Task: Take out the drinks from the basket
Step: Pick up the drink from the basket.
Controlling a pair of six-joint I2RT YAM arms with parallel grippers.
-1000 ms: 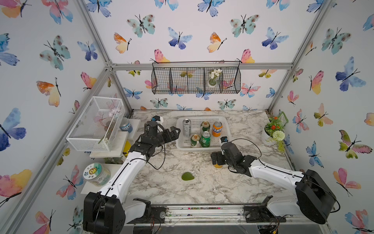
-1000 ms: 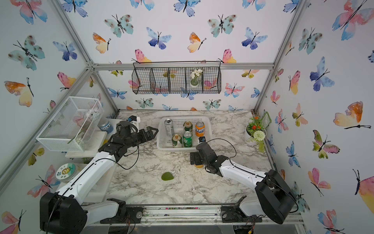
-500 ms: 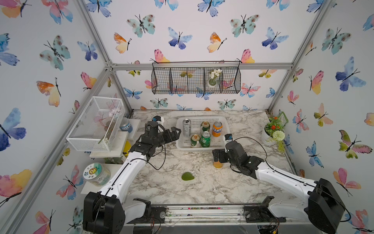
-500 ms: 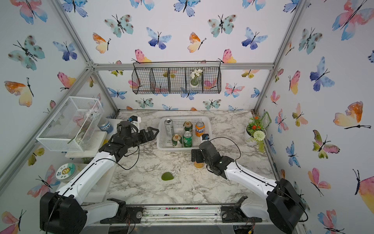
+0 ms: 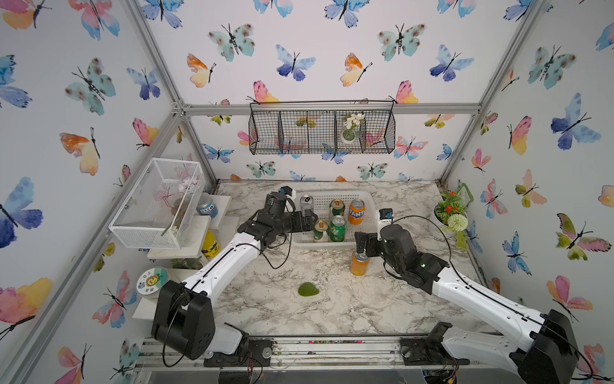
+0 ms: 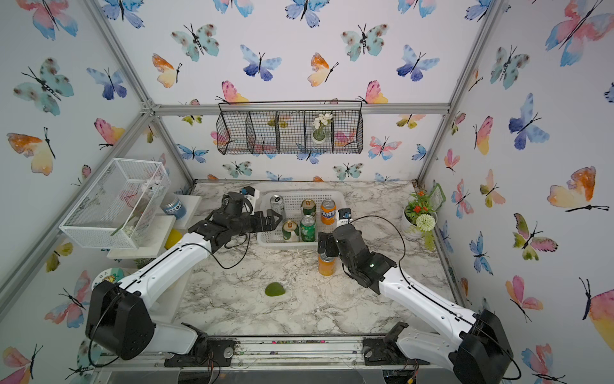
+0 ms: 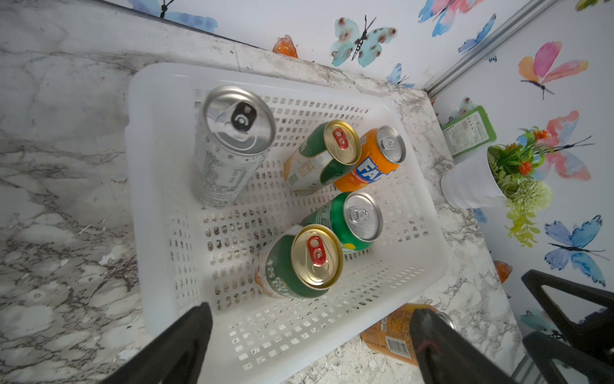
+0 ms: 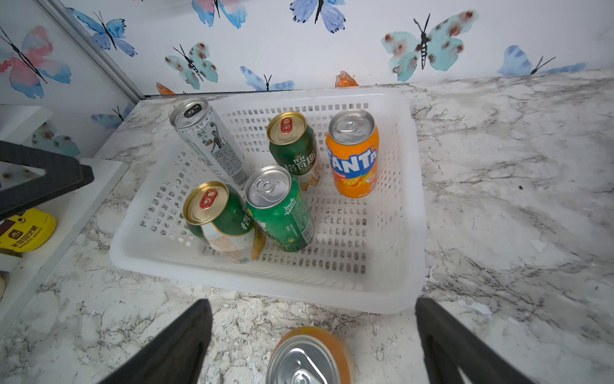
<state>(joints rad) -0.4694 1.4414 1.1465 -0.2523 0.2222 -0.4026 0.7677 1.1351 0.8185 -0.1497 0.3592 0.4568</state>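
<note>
Drink can (image 5: 359,267), orange, stands outside basket (image 5: 332,245), beneath right pincer (image 5: 361,247).

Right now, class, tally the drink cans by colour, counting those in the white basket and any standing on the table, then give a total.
Silver can: 1
Orange cans: 2
Bright green can: 1
Green-and-cream cans: 2
Total: 6

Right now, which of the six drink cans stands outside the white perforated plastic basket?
The orange drink can on the marble tabletop, in front of the white plastic basket; it alone is not inside.
</note>
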